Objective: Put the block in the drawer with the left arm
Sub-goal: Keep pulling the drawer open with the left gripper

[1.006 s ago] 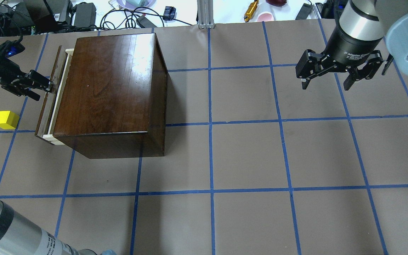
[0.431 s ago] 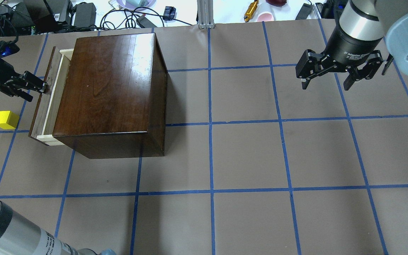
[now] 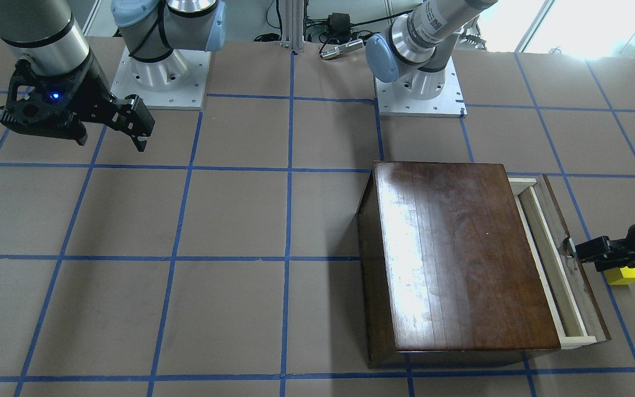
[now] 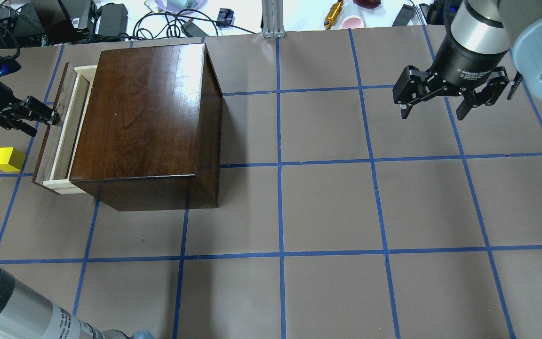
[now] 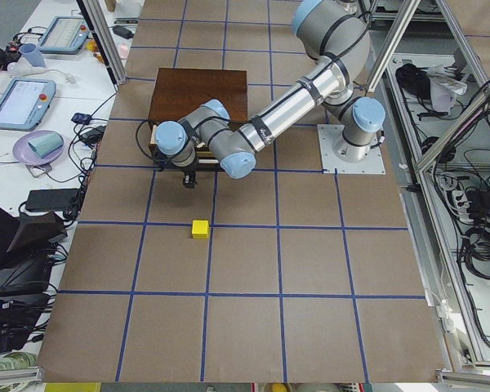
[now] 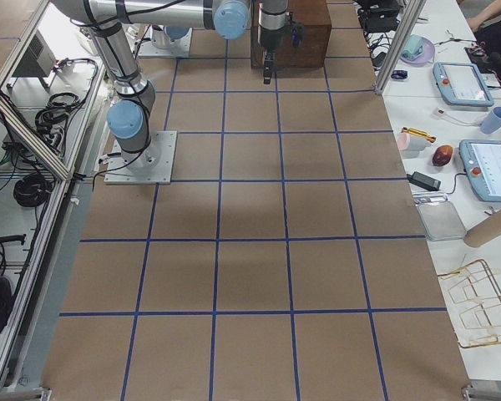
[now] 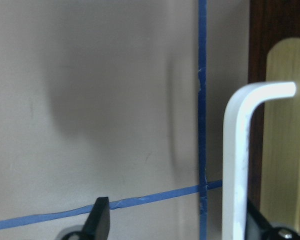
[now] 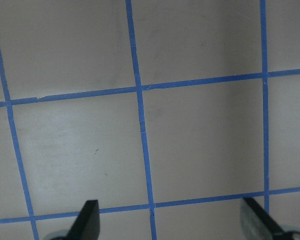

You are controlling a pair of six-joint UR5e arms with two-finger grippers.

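The drawer (image 4: pixel 61 136) stands partly out of the dark box (image 4: pixel 144 113) at the frame's left. The left gripper (image 4: pixel 44 125) is at the drawer's front panel, fingers spread, with the pale handle (image 7: pixel 236 165) close beside one of them. The yellow block (image 4: pixel 7 158) lies on the tabletop (image 4: pixel 327 207) just left of the drawer, outside it. At upper right, the right gripper (image 4: pixel 433 110) hangs with its fingers spread.

Box (image 4: pixel 144 113): dark wood, high gloss, glare streaks on lid.
Drawer (image 4: pixel 66 132): pale bare wood inside, matt; front panel dark, less shine.
Handle (image 7: pixel 237 165): smooth, pale, metal-looking, faint scuffs.
Block (image 4: pixel 7 159): yellow, matt, plastic-looking.
Desk (image 4: pixel 327 207): matt brown paper-like cover, blue tape (image 4: pixel 280 207) lines.
My left gripper (image 7: pixel 177 220), right gripper (image 8: pixel 170 225): matt black fingers.
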